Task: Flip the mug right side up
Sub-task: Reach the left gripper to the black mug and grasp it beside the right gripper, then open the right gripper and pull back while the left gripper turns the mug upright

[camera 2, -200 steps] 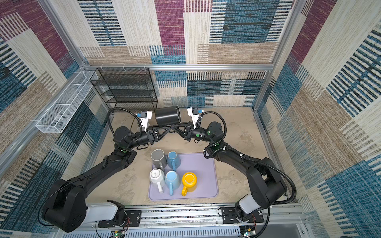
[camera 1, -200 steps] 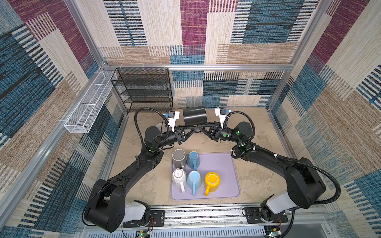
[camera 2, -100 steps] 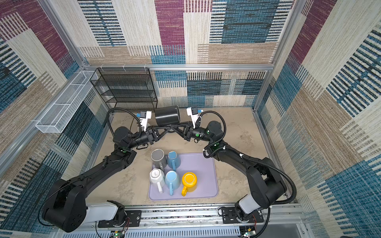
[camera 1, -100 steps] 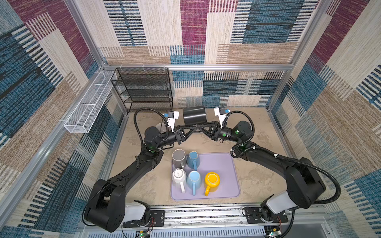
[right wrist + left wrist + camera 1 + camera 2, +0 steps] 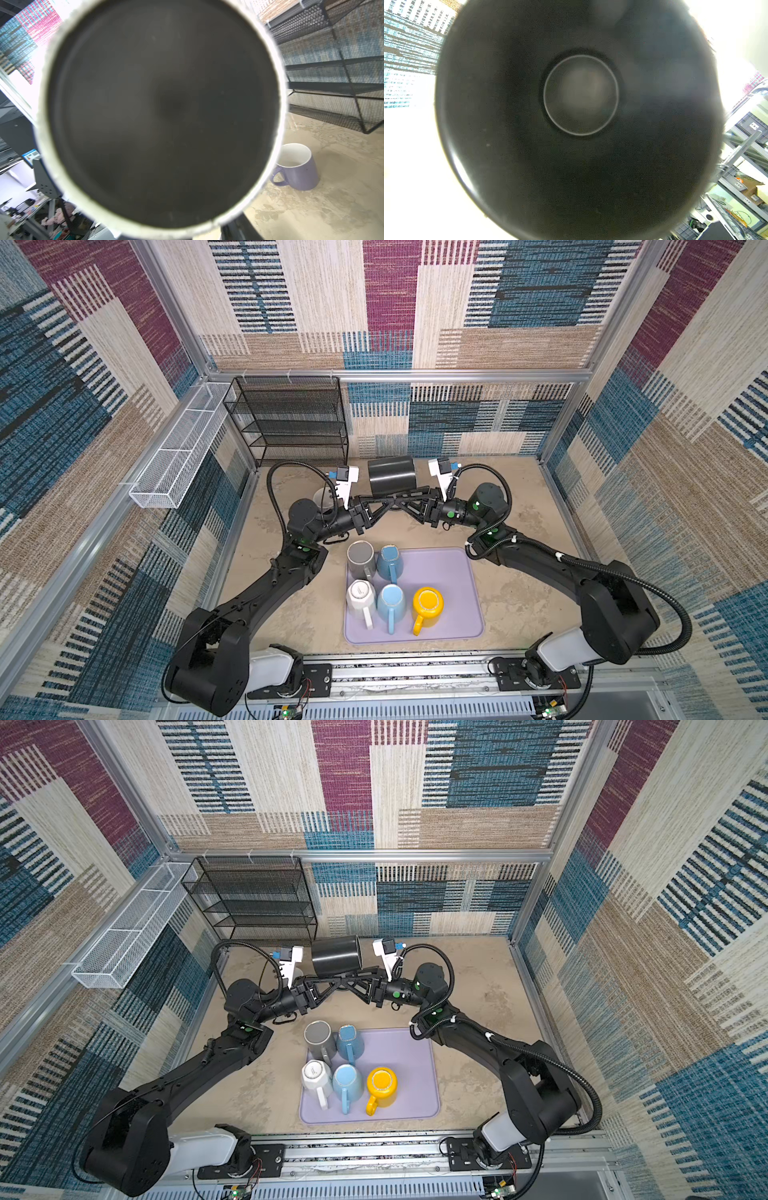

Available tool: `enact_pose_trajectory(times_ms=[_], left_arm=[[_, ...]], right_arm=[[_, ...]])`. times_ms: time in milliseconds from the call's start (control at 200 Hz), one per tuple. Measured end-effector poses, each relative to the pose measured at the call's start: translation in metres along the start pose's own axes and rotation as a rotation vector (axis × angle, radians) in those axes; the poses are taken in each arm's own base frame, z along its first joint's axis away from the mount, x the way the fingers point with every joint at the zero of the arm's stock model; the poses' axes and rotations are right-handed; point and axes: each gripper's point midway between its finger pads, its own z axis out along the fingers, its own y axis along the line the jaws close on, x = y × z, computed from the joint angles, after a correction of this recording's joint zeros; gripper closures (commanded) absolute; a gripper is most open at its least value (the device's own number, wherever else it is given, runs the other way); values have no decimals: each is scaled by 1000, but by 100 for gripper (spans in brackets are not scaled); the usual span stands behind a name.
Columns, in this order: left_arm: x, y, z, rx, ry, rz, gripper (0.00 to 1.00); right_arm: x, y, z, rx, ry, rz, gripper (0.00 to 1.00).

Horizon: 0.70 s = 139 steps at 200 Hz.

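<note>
A black mug [image 5: 391, 475] lies on its side in the air at the back middle, between my two wrists, in both top views [image 5: 336, 955]. In the left wrist view I look into its dark inside [image 5: 581, 145]. Its base with a pale ring [image 5: 162, 116] fills the right wrist view. My left gripper [image 5: 384, 502] reaches in under the mug from the left and is shut on it; the spot it grips is hidden. From the right, my right gripper [image 5: 402, 501] meets it under the mug; its jaws' gap is hidden.
A lilac tray [image 5: 453, 572] in front holds several mugs: grey [image 5: 360, 558], blue [image 5: 390, 562], white [image 5: 360, 599], light blue [image 5: 391, 601], yellow [image 5: 427, 603]. A purple mug [image 5: 297, 166] stands upright behind my left arm. Black wire rack [image 5: 291, 418] at back left, white wire basket [image 5: 178, 456] on the left wall.
</note>
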Motion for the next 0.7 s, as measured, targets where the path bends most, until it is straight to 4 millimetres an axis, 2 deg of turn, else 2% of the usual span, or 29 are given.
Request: enact_pose_trajectory(times_ms=[316,541,696], left_arm=[[10,10,-3,-58,30,-6,100],[26,40,-8,-209,90,-50,100],[29,62,-14,-355,127,-65,100]], right_arm=[[10,-11,-15,115,22,-12,53],[19,-31,-29,262,47,-12,55],[28,-51,-41,380,68,3,56]])
